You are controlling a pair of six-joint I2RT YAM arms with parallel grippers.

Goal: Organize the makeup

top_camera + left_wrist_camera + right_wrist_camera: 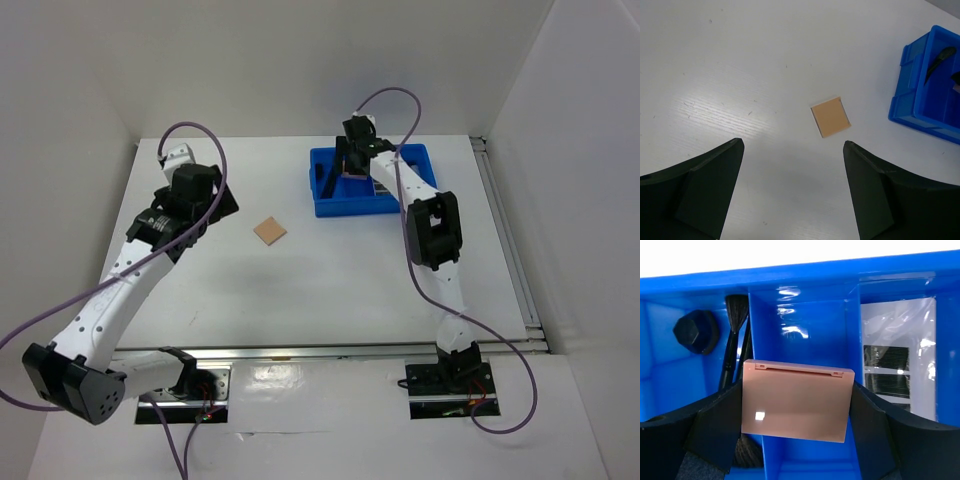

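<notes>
1. The pink case [795, 400] – flat, square, with a hinge line along its top edge – is between the two fingers of the right gripper [795, 396], one finger at each side. Its lower edge is visible above the bottom of the wrist view.
2. The case hangs over the middle compartment of the blue bin [805, 275]; whether it touches the floor there cannot be told.
3. In the left compartment stand thin black brushes [732, 340], their lower ends hidden behind the case and the finger. Beside them lies a black six-sided piece [696, 331], too dark to identify.
4. In the right compartment a pale palette [897, 355] with black rectangles sits in a glossy clear wrap; glare hides part of it and a finger hides its lower end.
5. A second piece, a pink square [830, 117], lies flat on the white table [740, 60], well apart from the bin.
6. The left gripper [792, 144] hovers above that square with its fingers spread wide, touching nothing.
7. From above, the right arm covers much of the bin – its contents are hard to read there.
</notes>
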